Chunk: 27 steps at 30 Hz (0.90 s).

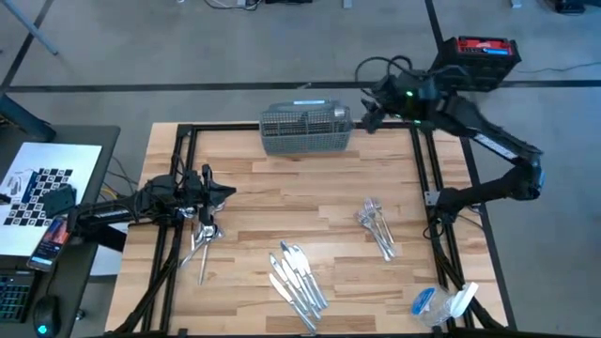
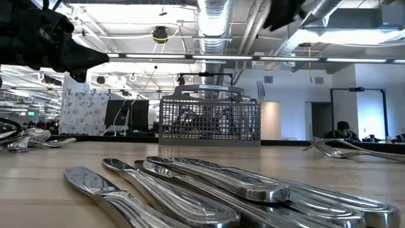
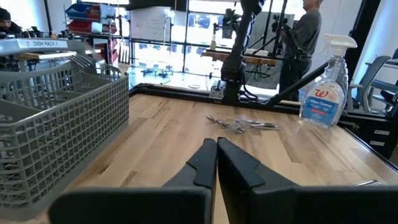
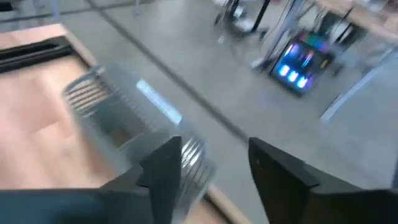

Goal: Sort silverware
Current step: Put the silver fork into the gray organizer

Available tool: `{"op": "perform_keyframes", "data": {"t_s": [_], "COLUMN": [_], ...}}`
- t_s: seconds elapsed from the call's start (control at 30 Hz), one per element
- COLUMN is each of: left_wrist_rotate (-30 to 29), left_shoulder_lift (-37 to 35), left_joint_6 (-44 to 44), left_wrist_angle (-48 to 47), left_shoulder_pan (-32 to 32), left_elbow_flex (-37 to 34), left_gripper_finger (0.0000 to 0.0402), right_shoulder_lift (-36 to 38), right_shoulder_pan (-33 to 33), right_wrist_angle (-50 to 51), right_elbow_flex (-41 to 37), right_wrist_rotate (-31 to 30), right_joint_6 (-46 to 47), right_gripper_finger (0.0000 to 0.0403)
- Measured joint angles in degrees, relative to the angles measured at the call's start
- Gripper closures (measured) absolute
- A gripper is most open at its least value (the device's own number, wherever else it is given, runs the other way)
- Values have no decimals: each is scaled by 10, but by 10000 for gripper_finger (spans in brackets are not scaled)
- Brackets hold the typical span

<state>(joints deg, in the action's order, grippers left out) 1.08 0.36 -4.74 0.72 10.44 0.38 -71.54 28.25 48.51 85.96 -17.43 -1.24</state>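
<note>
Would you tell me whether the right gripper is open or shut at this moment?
Open. The right wrist view shows the right gripper with a clear gap between its fingers, nothing in it, above the grey basket.

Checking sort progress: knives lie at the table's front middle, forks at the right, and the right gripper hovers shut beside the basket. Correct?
Not quite: the right gripper is open, its fingers apart in the right wrist view. The knives, forks and basket are as stated.

Left gripper (image 3: 216, 163) at 6 o'clock, fingers shut. Grey basket (image 3: 56, 134) at 9. Forks (image 3: 239, 125) past center. Spray bottle (image 3: 323, 87) at 2.
</note>
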Motion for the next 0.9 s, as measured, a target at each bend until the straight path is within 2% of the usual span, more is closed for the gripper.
{"op": "perform_keyframes", "data": {"t_s": [0.13, 0.23, 0.33, 0.43, 0.6, 0.73, 0.9], "left_wrist_rotate": [0, 0, 0, 0, 0, 0, 0], "left_shoulder_lift": [0, 0, 0, 0, 0, 0, 0], "left_joint_6": [0, 0, 0, 0, 0, 0, 0], "left_wrist_angle": [0, 0, 0, 0, 0, 0, -1], "left_shoulder_pan": [0, 0, 0, 0, 0, 0, 0], "left_elbow_flex": [0, 0, 0, 0, 0, 0, 0], "left_gripper_finger": [402, 402, 402, 402, 402, 402, 402], "right_shoulder_lift": [1, 1, 5, 2, 2, -9, -31], "right_shoulder_pan": [-51, -125, -213, -306, -413, -459, -461], "right_wrist_angle": [184, 231, 186, 58, -74, -88, -141], "right_elbow_flex": [-18, -109, -218, -321, -417, -450, -480], "right_wrist_rotate": [101, 120, 129, 130, 123, 78, 36], "right_joint_6": [118, 201, 274, 359, 505, 566, 582], "right_gripper_finger": [192, 191, 192, 193, 193, 193, 193]}}
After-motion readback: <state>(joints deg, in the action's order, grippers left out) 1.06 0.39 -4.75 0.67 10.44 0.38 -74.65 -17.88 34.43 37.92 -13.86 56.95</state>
